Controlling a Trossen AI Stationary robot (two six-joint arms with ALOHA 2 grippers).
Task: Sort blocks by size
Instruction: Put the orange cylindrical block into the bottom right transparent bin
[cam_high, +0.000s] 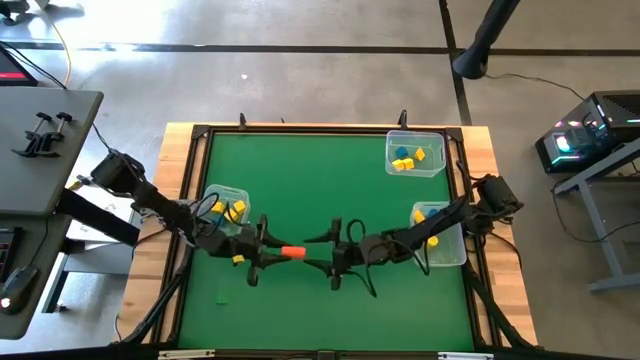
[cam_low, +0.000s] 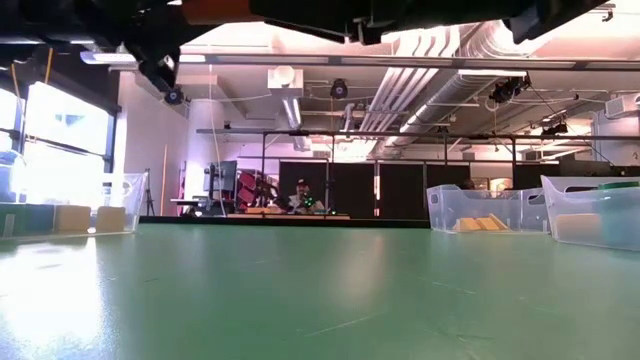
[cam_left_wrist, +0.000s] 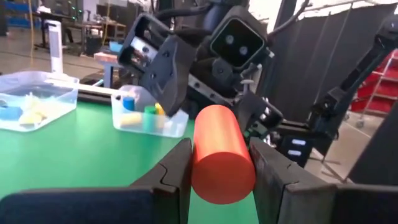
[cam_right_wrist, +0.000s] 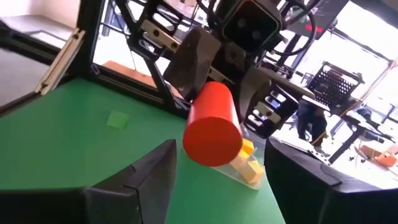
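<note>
Green mat (cam_high: 300, 170), workshop room behind: mid-air handoff of orange-red cylinder (cam_high: 293, 252).

Clear bins (cam_high: 416, 152) ring the mat, holding yellow and blue blocks (cam_high: 403, 160) (sorted ones, by the look). Near the mat's front centre, above it, the left gripper (cam_high: 272, 254) clenches the cylinder; the right gripper (cam_high: 327, 252) faces it, fingers spread, not touching. Next, probably: right closes on the free end, left lets go.

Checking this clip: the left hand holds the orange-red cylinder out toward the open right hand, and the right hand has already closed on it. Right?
Not quite. The left hand does grip the orange-red cylinder, but the right hand is open, its fingers apart on either side of the cylinder, as the right wrist view shows.
</note>
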